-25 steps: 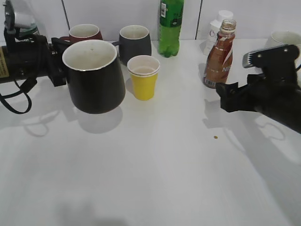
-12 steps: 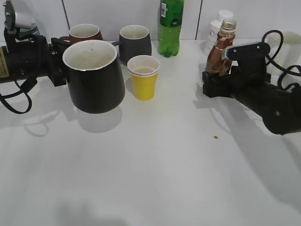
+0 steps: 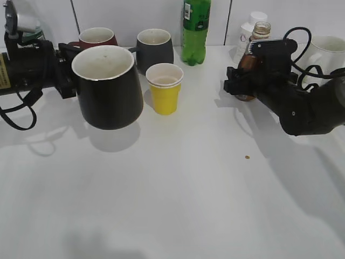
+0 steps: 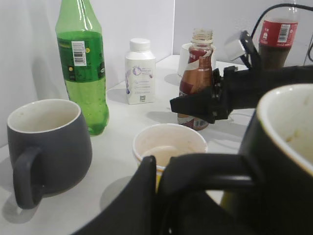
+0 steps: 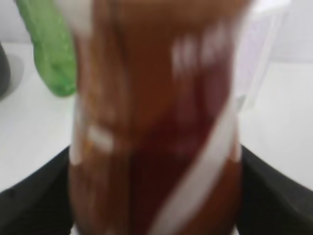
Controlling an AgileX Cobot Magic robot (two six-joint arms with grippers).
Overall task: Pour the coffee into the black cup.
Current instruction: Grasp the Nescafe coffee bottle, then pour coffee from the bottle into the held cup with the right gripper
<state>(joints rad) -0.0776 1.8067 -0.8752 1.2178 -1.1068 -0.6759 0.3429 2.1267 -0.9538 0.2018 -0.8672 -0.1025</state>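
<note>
Seen mid-reach: right tool (image 3: 235,86) set around the coffee bottle (image 3: 257,40) at the back right of the white surface (image 3: 188,178), jaws spread to either side of the bottle's lower body and not visibly clamped. Bottle upright, cap off, resting on the surface, filling the right wrist view as a brown blur with dark fingers (image 5: 34,191) at both edges. Grasp step in hand, by the look of it, with pouring not yet begun.

At left, left tool (image 3: 64,65) closed on the handle of the black cup (image 3: 107,86), cup lifted clear of the surface and tilted, white inside showing and no coffee in it. From the left wrist view, the handle (image 4: 210,171) clamped in the foreground, with the bottle (image 4: 198,78) beyond.

Standing between the two: a yellow cup (image 3: 164,88), with a grey mug (image 3: 154,49), a maroon mug (image 3: 97,36) and a green bottle (image 3: 195,29) along the back wall.

Next move likely to call for closing firmly on the bottle, lifting it clear of the white bottle (image 3: 249,27) just behind, carrying it left over the yellow cup, then tipping the open neck above the black rim
</note>
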